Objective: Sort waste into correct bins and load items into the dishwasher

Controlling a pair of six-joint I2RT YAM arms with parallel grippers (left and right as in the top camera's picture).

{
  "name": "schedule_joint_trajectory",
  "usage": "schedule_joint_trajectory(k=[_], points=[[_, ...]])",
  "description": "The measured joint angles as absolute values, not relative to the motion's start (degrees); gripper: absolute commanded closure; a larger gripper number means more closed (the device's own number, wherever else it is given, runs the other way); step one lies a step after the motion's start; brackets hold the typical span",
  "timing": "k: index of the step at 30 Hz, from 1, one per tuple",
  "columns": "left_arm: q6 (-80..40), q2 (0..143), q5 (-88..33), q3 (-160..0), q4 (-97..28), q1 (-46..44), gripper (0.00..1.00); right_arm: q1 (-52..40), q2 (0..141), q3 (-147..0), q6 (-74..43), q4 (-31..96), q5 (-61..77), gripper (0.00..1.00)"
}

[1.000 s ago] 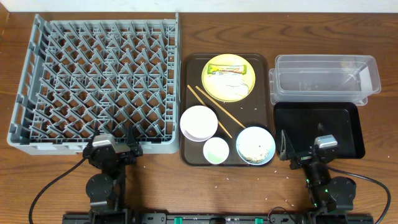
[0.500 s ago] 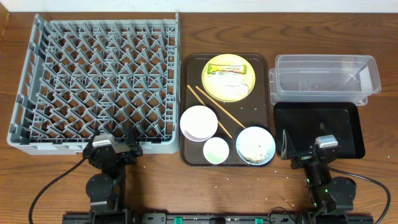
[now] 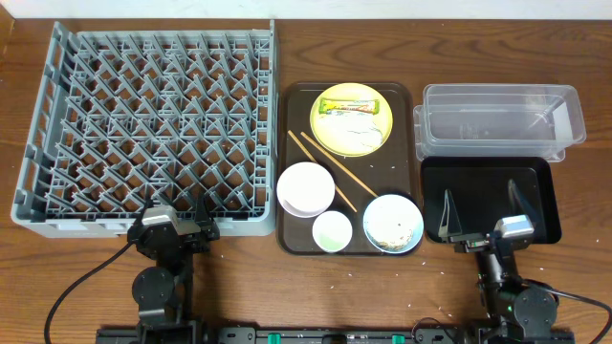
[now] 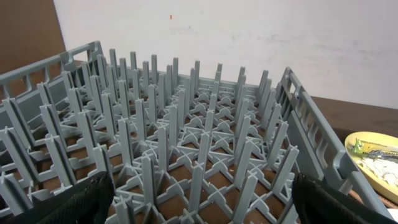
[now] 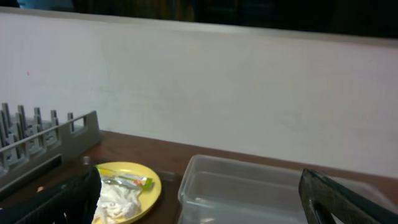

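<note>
The yellow plate [image 3: 354, 118] on the brown tray carries a white napkin [image 3: 349, 132] and a yellow-green wrapper [image 3: 351, 107]; it also shows in the right wrist view [image 5: 127, 190]. Chopsticks [image 3: 323, 169], a white bowl [image 3: 305, 187], a small white cup [image 3: 333, 230] and a light blue bowl [image 3: 393, 224] holding rice lie on the tray. The grey dish rack [image 3: 148, 129] is at left. The clear tub [image 3: 499, 120] and black tray [image 3: 488, 186] are at right. My left gripper [image 3: 179, 218] is open at the rack's front edge. My right gripper [image 3: 483, 204] is open over the black tray's front.
The brown serving tray [image 3: 287, 239] sits between the rack and the bins. A few rice grains [image 3: 337, 283] lie on the wooden table in front of the tray. A white wall runs behind the table.
My right arm has swung up and to the right, and its fingers have stayed wide open over the black tray. The left arm has not moved.
</note>
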State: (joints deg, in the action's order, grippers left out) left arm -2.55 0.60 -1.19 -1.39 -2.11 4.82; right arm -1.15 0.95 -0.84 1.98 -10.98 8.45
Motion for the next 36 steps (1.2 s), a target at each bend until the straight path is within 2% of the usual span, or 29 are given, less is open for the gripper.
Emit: schedule_joint_trajectory(k=[6, 13, 20, 26, 36], points=[[-2.52, 0.60, -1.19, -1.39, -2.13, 4.82, 0.08, -1.15, 2.68, -6.09, 4.64, -11.16, 7.84, 0.01], [-2.52, 0.60, -1.17, -1.39, -2.11, 4.82, 0.08, -1.15, 13.19, -16.10, 5.34, -11.77, 8.78, 0.01], [-2.52, 0.60, -1.19, -1.39, -2.13, 4.82, 0.08, -1.15, 26.48, -25.82, 5.54, -12.45, 12.32, 0.01], [-2.52, 0.58, -1.17, -1.39, -2.11, 4.82, 0.07, -1.15, 43.53, -38.76, 5.23, -11.60, 20.03, 0.01], [-2.52, 0.60, -1.17, -1.39, -2.13, 4.82, 0.07, -1.23, 69.58, -66.06, 3.09, 9.34, 31.20, 0.01]])
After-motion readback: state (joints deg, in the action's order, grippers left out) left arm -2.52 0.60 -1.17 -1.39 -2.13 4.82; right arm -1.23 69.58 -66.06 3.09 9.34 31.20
